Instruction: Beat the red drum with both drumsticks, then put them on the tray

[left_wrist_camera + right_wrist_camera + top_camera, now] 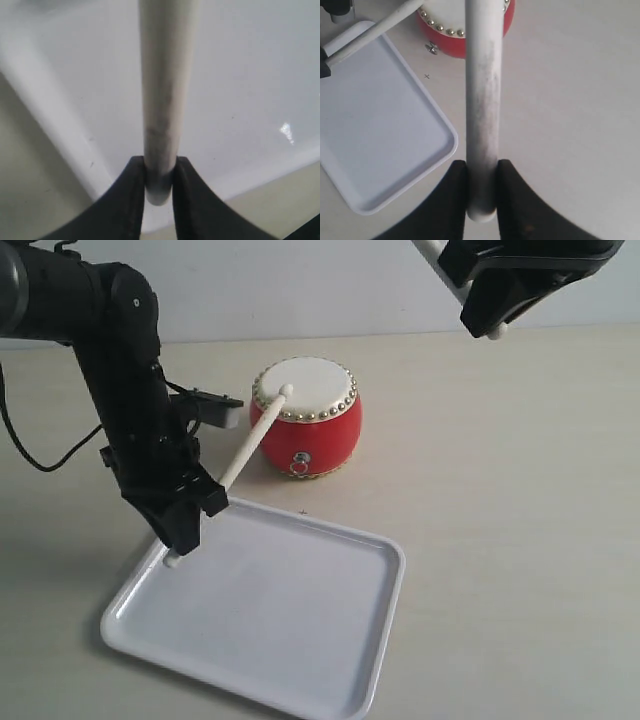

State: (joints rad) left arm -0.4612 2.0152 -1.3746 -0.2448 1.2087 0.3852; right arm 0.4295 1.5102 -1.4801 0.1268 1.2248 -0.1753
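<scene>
The red drum [308, 425] stands at the middle of the table, its cream skin up. My left gripper [186, 532] hangs low over the white tray's [300, 660] left rim, shut on a drumstick [245, 445]. That stick slants up to the drum, its rounded tip at the near-left edge of the skin; contact cannot be judged. In the left wrist view the gripper [160, 175] clamps the stick [164, 90] above the tray [250, 75]. My right gripper [494, 322] is high at the back right, shut on the other drumstick [482, 100], gripper [481, 175], over bare table right of the drum [445, 42] and tray [375, 130].
The beige table [520, 500] stretches right of the drum and tray. A black cable [30, 452] loops off the left arm at the far left. A dark block on that arm [215, 408] sticks out just left of the drum.
</scene>
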